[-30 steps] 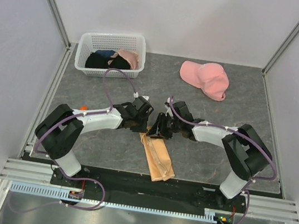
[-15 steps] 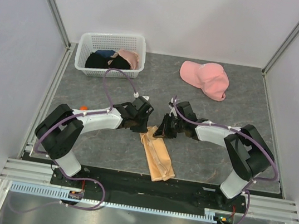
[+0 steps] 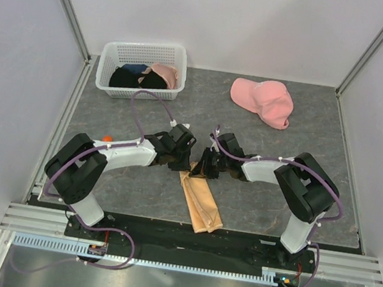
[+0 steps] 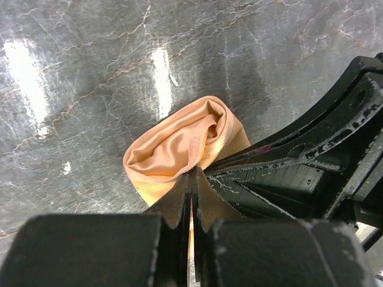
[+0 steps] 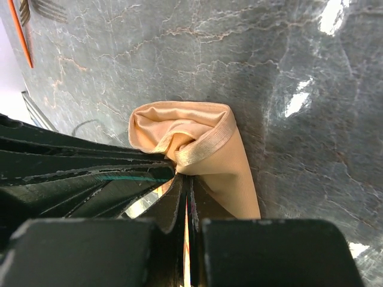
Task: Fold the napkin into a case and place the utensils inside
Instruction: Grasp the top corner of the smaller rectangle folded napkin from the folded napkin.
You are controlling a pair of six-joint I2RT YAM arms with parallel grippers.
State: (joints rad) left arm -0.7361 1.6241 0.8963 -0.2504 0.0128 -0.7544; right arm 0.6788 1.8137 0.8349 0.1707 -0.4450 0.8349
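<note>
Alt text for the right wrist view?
The right gripper, shut, pinches a bunched edge of the peach napkin on a grey marbled table. The left gripper pinches it too, from the left; utensils peek in top left.

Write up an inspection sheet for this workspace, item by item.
Surface: grey marbled tabletop, glossy.
Job's things: napkin folded into a long strip, its far end bunched; utensils mostly hidden beside the left arm, not in the napkin.
Clutter: white basket of dark and pink clothes; pink cap.
Grippers: left gripper and right gripper both shut on the napkin's far end.
Cables: purple cables loop off both arms, no snag seen.
Surroundings: white walls, metal frame.
</note>
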